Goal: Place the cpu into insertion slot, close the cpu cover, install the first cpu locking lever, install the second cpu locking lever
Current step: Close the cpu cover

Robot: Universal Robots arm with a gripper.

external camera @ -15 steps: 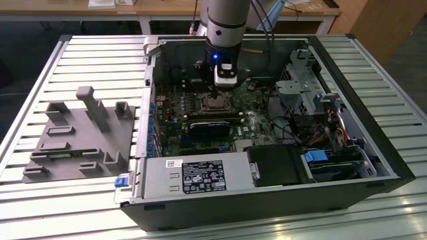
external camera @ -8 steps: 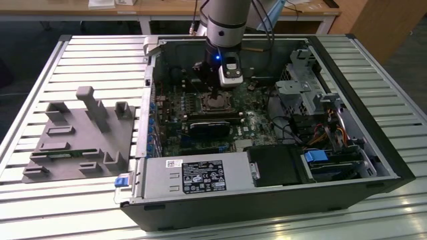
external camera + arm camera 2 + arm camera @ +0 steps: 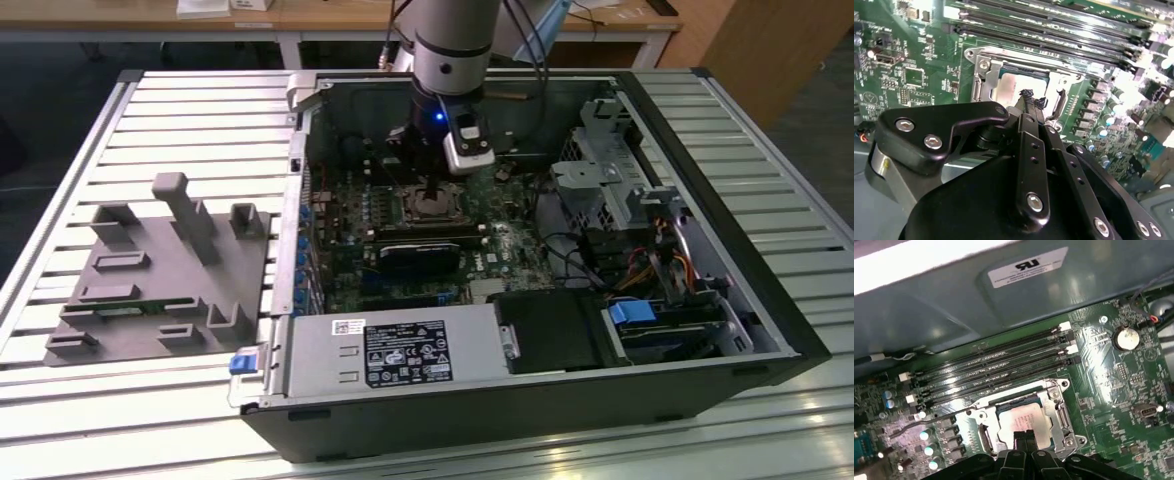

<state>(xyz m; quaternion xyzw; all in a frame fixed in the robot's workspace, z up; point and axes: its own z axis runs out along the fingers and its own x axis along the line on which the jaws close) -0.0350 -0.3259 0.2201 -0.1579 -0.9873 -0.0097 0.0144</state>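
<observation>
Silvery-tan metal marks the cpu (image 3: 1021, 417), seated in the insertion slot (image 3: 985, 437) in the first wrist view. The cpu cover (image 3: 1056, 402) lies flat over the slot. A thin lever (image 3: 929, 421) juts out beside the slot. The gripper (image 3: 1026, 436) has its fingers pressed together at the slot's edge. In the second wrist view the joined fingertips (image 3: 1029, 102) overlap the slot's rim. In the exterior view the arm (image 3: 451, 40) stands directly above the slot, inside the computer case (image 3: 747, 300).
</observation>
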